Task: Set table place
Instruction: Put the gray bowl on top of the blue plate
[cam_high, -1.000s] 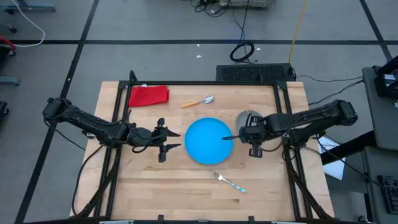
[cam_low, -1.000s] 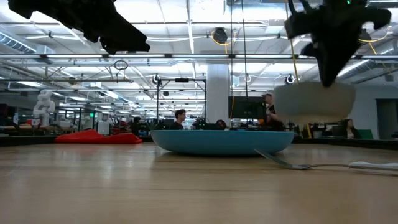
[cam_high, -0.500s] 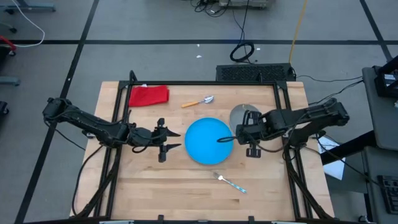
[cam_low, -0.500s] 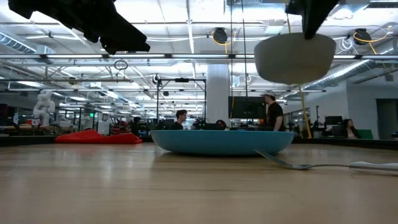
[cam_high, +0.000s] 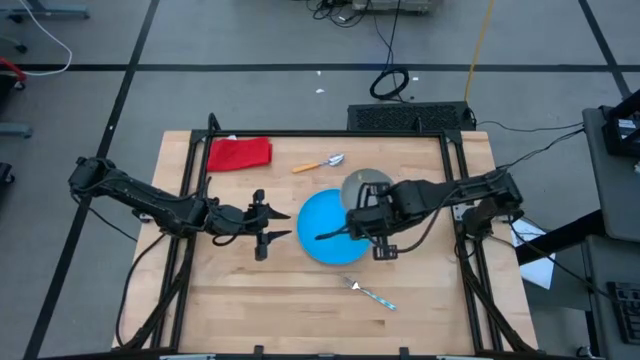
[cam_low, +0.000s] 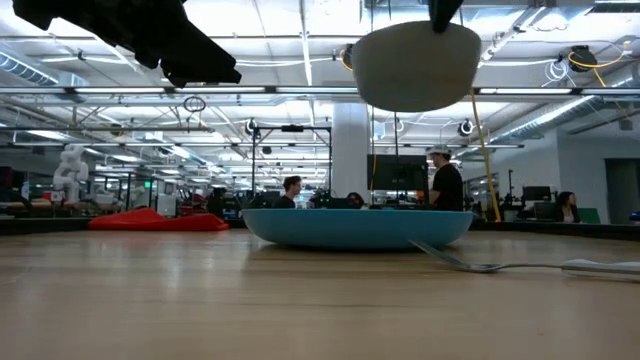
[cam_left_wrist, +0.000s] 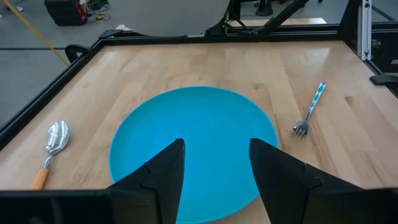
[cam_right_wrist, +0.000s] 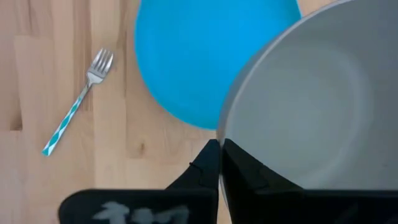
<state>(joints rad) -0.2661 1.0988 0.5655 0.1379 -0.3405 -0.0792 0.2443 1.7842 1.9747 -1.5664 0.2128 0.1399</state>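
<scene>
Bowl (cam_high: 362, 186) now over plate (cam_high: 322, 225)

Premises: a large open-plan robotics lab or industrial workshop. The low view shows a high ceiling with exposed trusses (cam_low: 300, 92), strip lighting and hanging cables, a white column (cam_low: 350, 150), monitors (cam_low: 398, 172) and benches. A white humanoid-like robot figure (cam_low: 72, 165) stands far off. Several people (cam_low: 445, 185) stand or sit among the stations. The high view shows a grey floor marked with black tape lines (cam_high: 300, 68), coiled cables (cam_high: 390, 83) and a frame-edged test table (cam_high: 420, 300).
</scene>
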